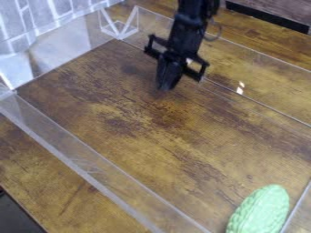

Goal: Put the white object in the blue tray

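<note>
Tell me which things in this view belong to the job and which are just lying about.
Belongs to the job:
- gripper, fingers together; nothing else the task needs shows in this view

Just lying about:
- green bumpy object, near corner
- clear wall panel
- wooden table

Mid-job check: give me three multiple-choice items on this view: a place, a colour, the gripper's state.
1. Where does the green object lie in the view? A top left; B bottom right; C centre.
2. What colour is the table? A brown wood; B white; C blue.
3. The gripper is: A wide open; B shut; C out of view.
Answers: 1 B, it lies at the lower right corner; 2 A, brown planks show; 3 B, no gap shows between its fingers.
</note>
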`<state>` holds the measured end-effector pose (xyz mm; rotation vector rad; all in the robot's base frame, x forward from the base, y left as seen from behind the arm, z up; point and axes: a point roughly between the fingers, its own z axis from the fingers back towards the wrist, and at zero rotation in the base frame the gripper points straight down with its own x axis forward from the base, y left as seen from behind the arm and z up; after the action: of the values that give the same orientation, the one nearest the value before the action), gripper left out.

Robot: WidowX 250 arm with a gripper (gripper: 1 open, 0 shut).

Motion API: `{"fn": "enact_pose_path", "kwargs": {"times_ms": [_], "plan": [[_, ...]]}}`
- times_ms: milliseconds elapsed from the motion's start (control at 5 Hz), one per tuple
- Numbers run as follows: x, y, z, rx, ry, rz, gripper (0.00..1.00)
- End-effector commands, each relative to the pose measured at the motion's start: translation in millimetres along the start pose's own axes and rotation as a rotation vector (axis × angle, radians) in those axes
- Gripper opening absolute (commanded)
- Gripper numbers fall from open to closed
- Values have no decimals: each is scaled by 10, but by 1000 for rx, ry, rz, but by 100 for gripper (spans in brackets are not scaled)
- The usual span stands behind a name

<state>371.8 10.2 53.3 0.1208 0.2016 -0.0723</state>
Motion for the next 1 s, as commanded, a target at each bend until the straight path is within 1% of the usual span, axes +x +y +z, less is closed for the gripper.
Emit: {"fn": "enact_pose_path", "kwargs": {"times_ms": [0, 200, 400, 600, 800], "plan": [[-155, -64, 604, 27, -118, -19, 0], [-326, -131, 873, 45, -155, -24, 0], [-507, -277, 866, 31, -144, -4, 0], [-688, -431, 853, 15, -135, 34, 0], [-831, -570, 862, 3, -127, 85, 0]]}}
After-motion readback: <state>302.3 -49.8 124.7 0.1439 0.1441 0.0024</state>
